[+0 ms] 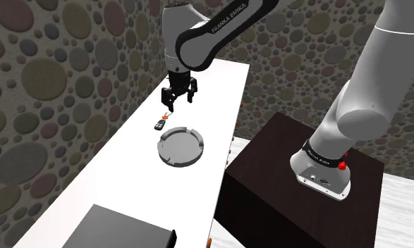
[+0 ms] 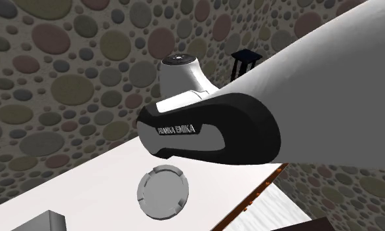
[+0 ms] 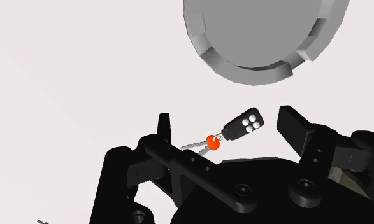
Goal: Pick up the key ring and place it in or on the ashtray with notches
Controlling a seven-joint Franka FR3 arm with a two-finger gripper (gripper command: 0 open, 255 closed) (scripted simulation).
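Dark box [image 1: 120, 229] at near end of white table [image 1: 113, 169]; dark stand [image 1: 283, 176] alongside. Mid-table, grey notched ashtray [image 1: 180, 146]. Just beyond, key ring [image 3: 233, 130] (black fob, orange bead, silver key) flat on tabletop, apart from ashtray rim. Black gripper [image 1: 178, 102] hovers above, fingers spread wide, gripping nothing. Pebble-patterned walls [image 1: 71, 63] behind.

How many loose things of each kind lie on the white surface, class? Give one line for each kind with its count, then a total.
Key ring: 1
Notched grey ashtray: 1
Dark grey box: 1
Thin dark object: 1
Total: 4
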